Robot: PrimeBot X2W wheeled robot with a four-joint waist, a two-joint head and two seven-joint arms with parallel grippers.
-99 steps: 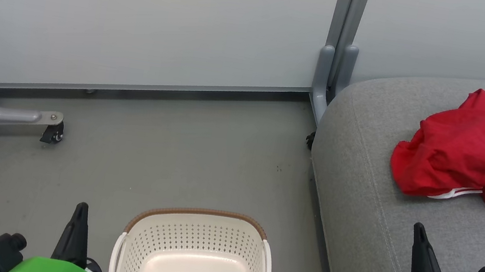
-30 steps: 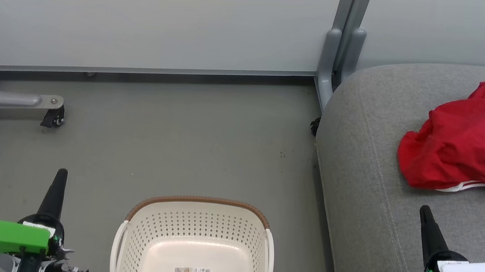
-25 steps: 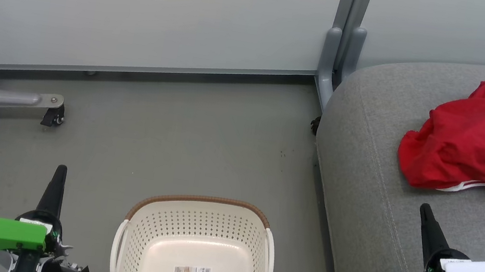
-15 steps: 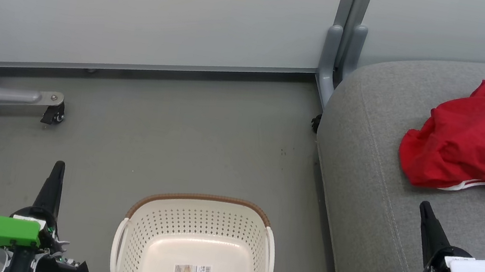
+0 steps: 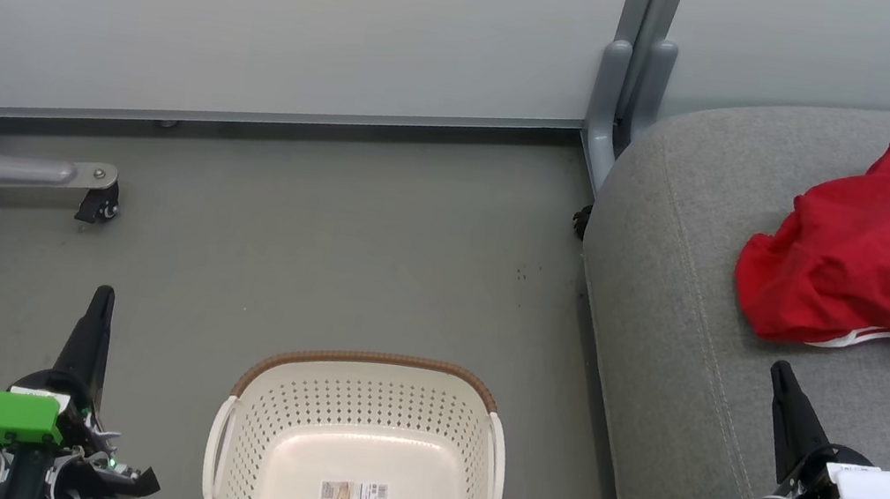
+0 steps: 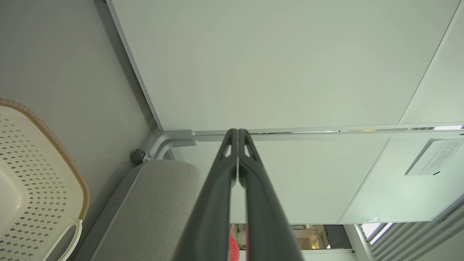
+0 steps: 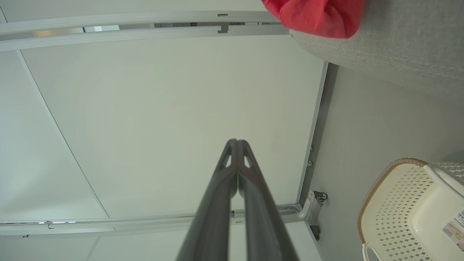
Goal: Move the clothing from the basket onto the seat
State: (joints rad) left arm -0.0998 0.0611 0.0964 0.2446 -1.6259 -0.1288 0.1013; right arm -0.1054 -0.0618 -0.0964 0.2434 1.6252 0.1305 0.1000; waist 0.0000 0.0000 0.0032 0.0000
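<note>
The red clothing (image 5: 876, 260) lies crumpled on the grey seat (image 5: 698, 343) at the right, a white edge showing at its side. On the floor at bottom centre stands the cream basket (image 5: 359, 450) with nothing in it but a label sticker. My left gripper (image 5: 102, 297) is shut and holds nothing, left of the basket above the floor. Over the seat's front, below the clothing and apart from it, my right gripper (image 5: 778, 370) is shut and holds nothing too. The right wrist view shows the clothing (image 7: 315, 14), the seat (image 7: 398, 54) and the basket (image 7: 398, 203).
Pale partition panels (image 5: 269, 7) close off the back, joined by a grey post (image 5: 626, 91) beside the seat. A grey foot with a caster (image 5: 99, 204) juts onto the floor at the left. Open grey floor (image 5: 339, 242) lies between the basket and the panels.
The whole head view has shifted a little, so the camera moved. Both arms have moved slightly away from the bottom edge. The clothing and basket stay where they were.
</note>
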